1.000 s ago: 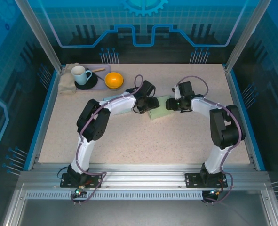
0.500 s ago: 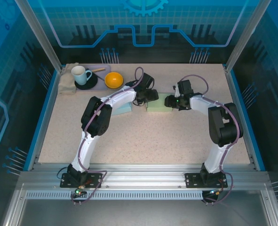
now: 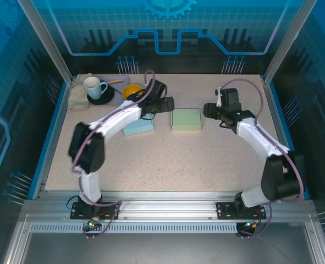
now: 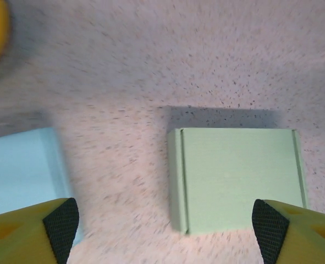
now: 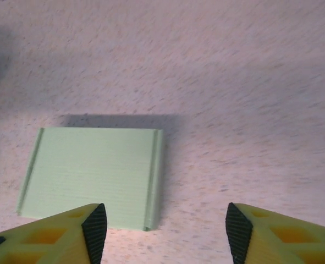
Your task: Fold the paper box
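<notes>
Green paper box [image 3: 186, 119] lies closed and flat mid-table, touching neither gripper. Light blue box [image 3: 138, 126] sits just beside it on the left with a small gap, its far edge partly under the left arm. Left gripper [image 3: 165, 103] hangs off the green box's far-left corner, fingers [image 4: 60, 223] spread wide, nothing between. Right gripper [image 3: 209, 111] is off the box's right edge, fingers [image 5: 94, 228] spread too, holding nothing. Far left: yellow bowl [image 3: 132, 92] partly covered by the left arm, white mug [image 3: 94, 87] on a dark saucer [image 3: 107, 99], beige cloth [image 3: 78, 98] beside it. Wrist cams resolve fold seams along the green box's side edges; top cam shows those too, more faintly.
</notes>
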